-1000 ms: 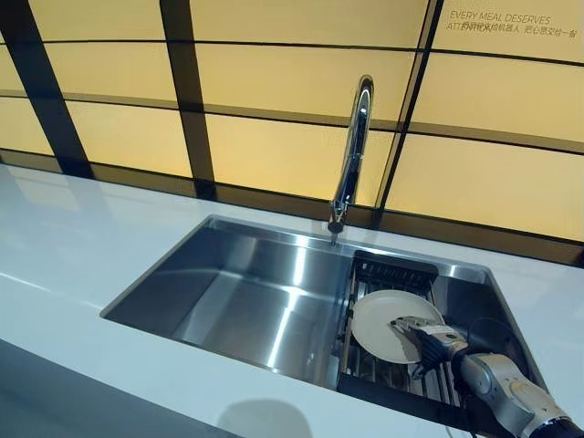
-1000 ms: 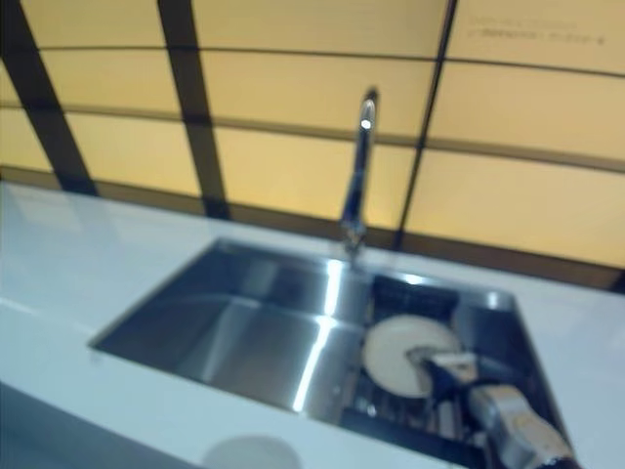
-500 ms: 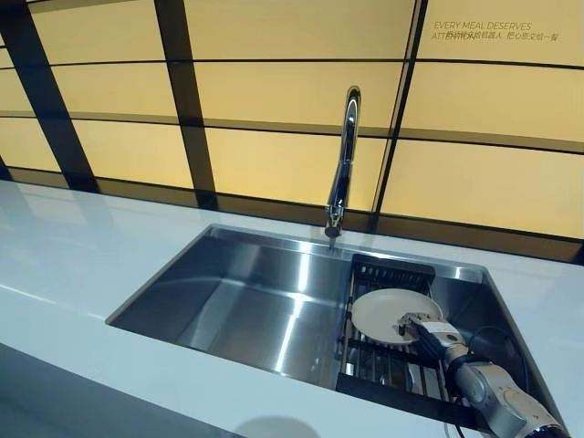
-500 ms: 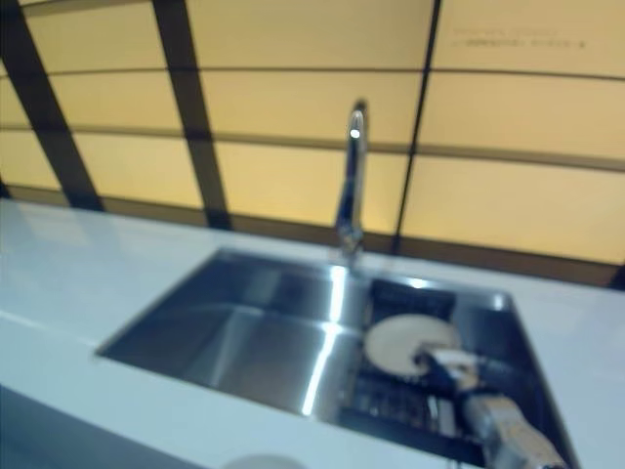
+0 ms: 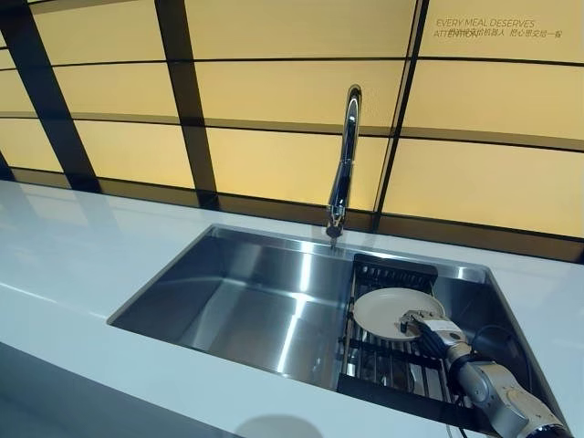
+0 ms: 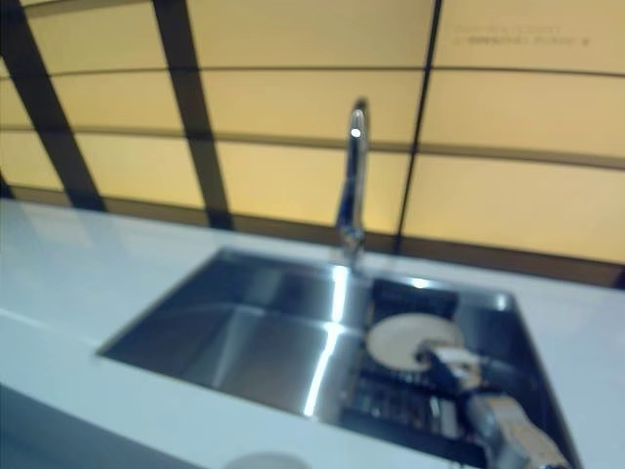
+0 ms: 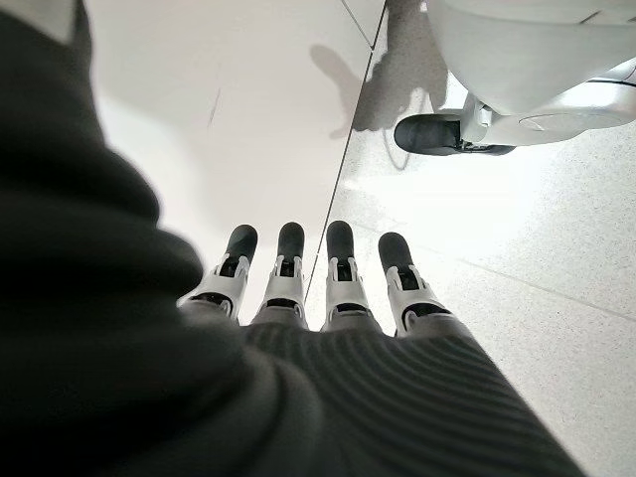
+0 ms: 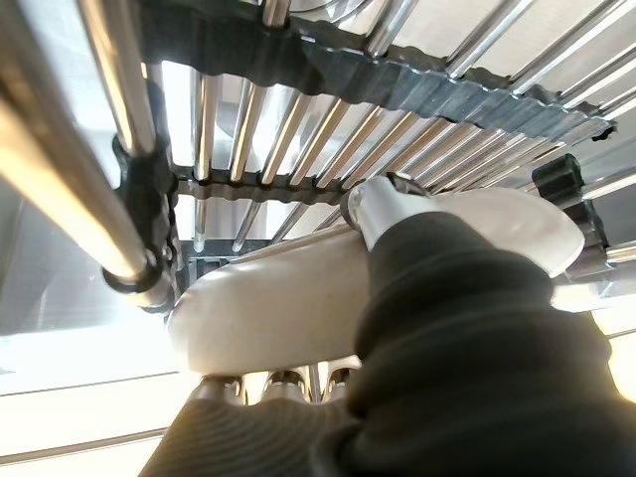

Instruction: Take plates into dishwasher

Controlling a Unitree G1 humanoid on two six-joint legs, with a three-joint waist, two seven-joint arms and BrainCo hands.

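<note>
A white plate (image 5: 392,310) lies tilted over the dark wire rack (image 5: 383,363) in the right part of the steel sink (image 5: 246,301). My right hand (image 5: 438,335) reaches into the sink from the lower right and is shut on the plate's near rim. In the right wrist view the thumb (image 8: 383,204) lies on the plate (image 8: 288,298) and the fingers curl under it, above the rack's bars (image 8: 298,119). My left hand (image 7: 308,288) shows only in its wrist view, fingers straight, hanging over the floor and holding nothing.
A tall chrome tap (image 5: 343,164) stands behind the sink, just left of the rack. A white counter (image 5: 73,265) surrounds the sink. A yellow panelled wall (image 5: 274,109) rises behind. A white wheeled base (image 7: 517,89) stands on the floor near my left hand.
The camera has shifted, mostly in the first half second. The plate lies flatter over the rack than a second ago. My right hand still holds it.
</note>
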